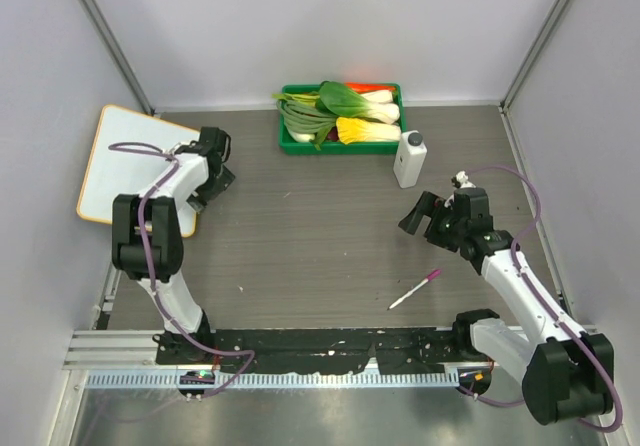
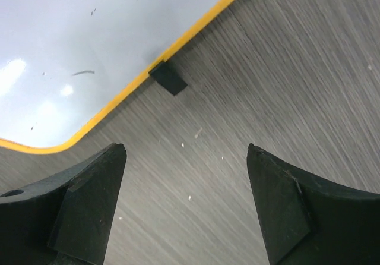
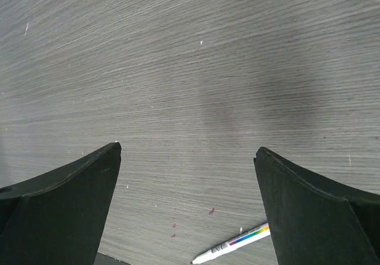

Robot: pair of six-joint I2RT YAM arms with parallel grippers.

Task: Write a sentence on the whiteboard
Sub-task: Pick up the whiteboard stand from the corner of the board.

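The whiteboard (image 1: 120, 156), white with an orange rim, lies at the far left of the table, its near right corner under my left arm. No pink writing shows on it; the sentence is not in view. In the left wrist view the whiteboard (image 2: 89, 39) shows only faint specks, and a small black tab (image 2: 168, 78) sits at its rim. My left gripper (image 1: 216, 184) (image 2: 187, 152) is open and empty over bare table just beside the board's edge. A white marker with a pink tip (image 1: 415, 289) (image 3: 234, 247) lies on the table at front right. My right gripper (image 1: 414, 212) (image 3: 187, 149) is open and empty, above the table beyond the marker.
A green tray (image 1: 340, 149) of vegetables stands at the back centre. A white bottle (image 1: 409, 158) stands upright to its right. A few small pink spots (image 3: 211, 211) mark the table near the marker. Grey walls close in the left, back and right sides.
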